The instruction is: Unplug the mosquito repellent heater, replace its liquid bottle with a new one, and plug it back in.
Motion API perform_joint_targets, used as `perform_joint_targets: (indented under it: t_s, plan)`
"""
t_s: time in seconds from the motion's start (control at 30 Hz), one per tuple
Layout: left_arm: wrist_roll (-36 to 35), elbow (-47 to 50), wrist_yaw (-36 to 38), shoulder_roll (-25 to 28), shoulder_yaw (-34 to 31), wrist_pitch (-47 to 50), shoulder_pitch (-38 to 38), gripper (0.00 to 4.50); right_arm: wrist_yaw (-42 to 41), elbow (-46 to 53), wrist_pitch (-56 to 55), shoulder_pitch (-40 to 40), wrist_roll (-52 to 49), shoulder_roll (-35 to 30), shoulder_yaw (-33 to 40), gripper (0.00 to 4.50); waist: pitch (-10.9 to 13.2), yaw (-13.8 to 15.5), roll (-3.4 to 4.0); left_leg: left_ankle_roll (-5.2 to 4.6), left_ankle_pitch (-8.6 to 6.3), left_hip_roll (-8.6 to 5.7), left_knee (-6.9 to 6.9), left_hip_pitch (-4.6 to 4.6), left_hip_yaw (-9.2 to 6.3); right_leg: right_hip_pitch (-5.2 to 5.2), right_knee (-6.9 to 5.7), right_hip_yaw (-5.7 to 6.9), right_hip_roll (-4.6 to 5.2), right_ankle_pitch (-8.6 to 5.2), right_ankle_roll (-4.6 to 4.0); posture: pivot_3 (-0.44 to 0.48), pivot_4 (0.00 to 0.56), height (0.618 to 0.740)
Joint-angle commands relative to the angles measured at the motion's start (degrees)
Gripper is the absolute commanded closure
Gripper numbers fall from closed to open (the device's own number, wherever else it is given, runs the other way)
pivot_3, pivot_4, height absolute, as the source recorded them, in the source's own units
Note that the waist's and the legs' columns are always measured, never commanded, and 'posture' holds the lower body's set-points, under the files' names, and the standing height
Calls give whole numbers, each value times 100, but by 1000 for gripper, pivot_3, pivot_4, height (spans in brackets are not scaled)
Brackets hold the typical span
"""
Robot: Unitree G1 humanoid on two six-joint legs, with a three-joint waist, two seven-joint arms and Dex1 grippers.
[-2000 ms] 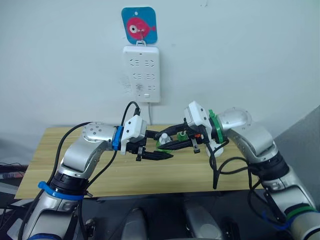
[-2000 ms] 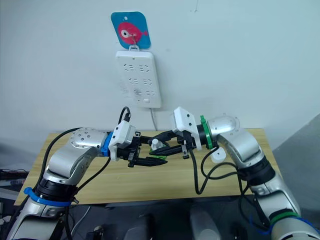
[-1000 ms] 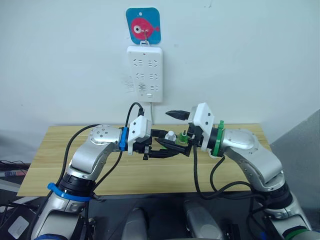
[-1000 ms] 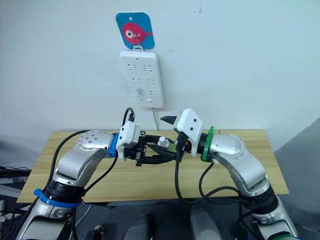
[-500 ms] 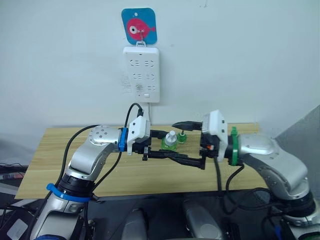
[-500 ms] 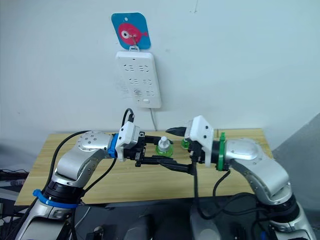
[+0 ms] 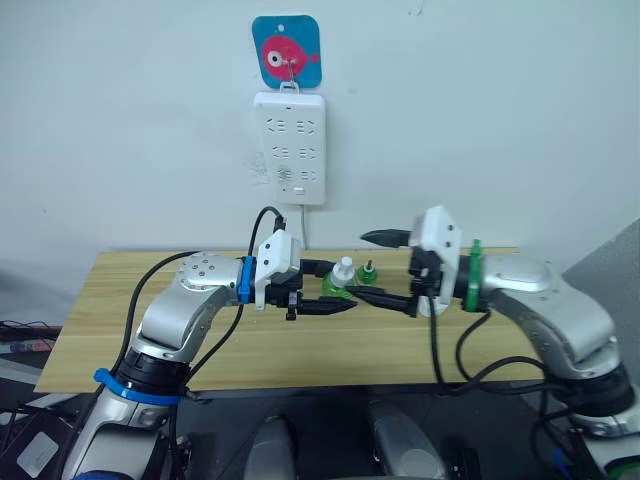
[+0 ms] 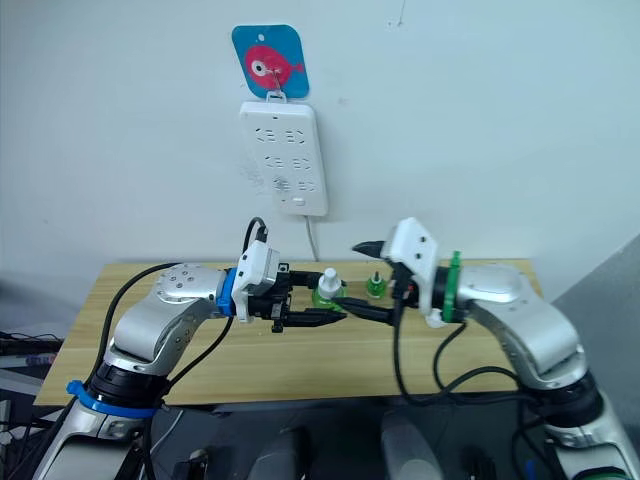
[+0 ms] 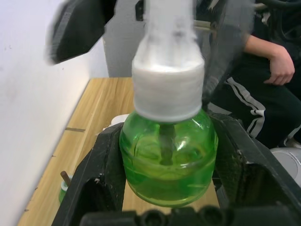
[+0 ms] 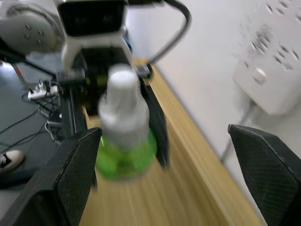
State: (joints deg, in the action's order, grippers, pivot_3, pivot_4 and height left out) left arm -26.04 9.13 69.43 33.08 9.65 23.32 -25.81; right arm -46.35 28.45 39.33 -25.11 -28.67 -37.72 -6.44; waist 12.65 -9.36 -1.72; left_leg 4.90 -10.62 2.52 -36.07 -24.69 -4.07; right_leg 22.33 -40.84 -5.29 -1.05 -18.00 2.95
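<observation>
The new one, a green bottle with a white cap, is held upright above the table, and my left gripper is shut on its body. In the left wrist view the black fingers clamp both sides of that bottle. My right gripper stands open just right of it, one finger high and one low, touching nothing. Its liquid bottle, dark-necked, stands on the table behind the right fingers. A white rounded piece, possibly the heater, lies under my right wrist.
A white power strip hangs on the wall under a blue fish hook, its cord dropping to the wooden table. A seated person's hand and dark clothes show beyond the table's end.
My right gripper drew back to the right from around the capped bottle and has dropped a little, opening wide. The left gripper kept the bottle nearly still.
</observation>
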Motion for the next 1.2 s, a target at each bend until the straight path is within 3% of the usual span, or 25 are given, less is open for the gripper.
perform_joint_targets:
  t_s: [0.03, 0.2, 0.3, 0.47, 0.57, 0.8, 1.2]
  plan:
    - [-104, 246, 31, 35, -87, -61, 7, 2146, -309, 457, 287, 146, -610, -273, 421, 0, 1, -1, -1, 0, 0, 1, 1, 0, 2, 0, 0, -2, 0, 0, 0, -209, 182, 723]
    - [-110, 254, 21, 43, -83, -57, 3, 2146, 65, 891, 640, 74, -1009, 33, 281, 0, 2, -46, 1, -1, -1, 11, 3, 5, 1, 1, -2, -7, -14, -9, 15, -208, 182, 723]
    - [-92, 255, 37, 50, -59, -80, -1, 2146, 531, 842, 892, -185, -1124, 560, 101, 0, 3, -40, 2, -1, 0, 12, 2, 4, 1, 1, -2, -8, -16, -10, 17, -207, 182, 723]
    - [-84, 282, 29, 42, -26, -76, -6, 2146, 665, 591, 980, -432, -1080, 908, -179, 0, 3, -13, 3, -1, -1, 8, 3, 1, 2, 1, 3, -10, -12, -10, 17, -202, 183, 723]
    - [-76, 286, 29, 40, -23, -92, -3, 2146, 607, 447, 1005, -507, -1125, 967, -235, 931, 3, -2, 3, -1, -1, 8, 2, 1, 2, 1, 3, -9, -12, -10, 17, -202, 183, 723]
    - [-46, 262, 9, 37, -32, -139, 46, 2147, 317, 408, 927, -520, -1226, 853, -247, 3554, 3, -3, 3, -1, -1, 9, 3, 2, 2, 2, 3, -9, -12, -11, 18, -192, 181, 723]
    - [144, -40, -182, 197, -193, -178, 509, 2147, 379, 492, 1050, -898, -1917, 510, 753, 3597, 4, -2, 4, -1, -1, 10, 6, 2, 3, 2, 6, -10, -12, -11, 18, -199, 190, 723]
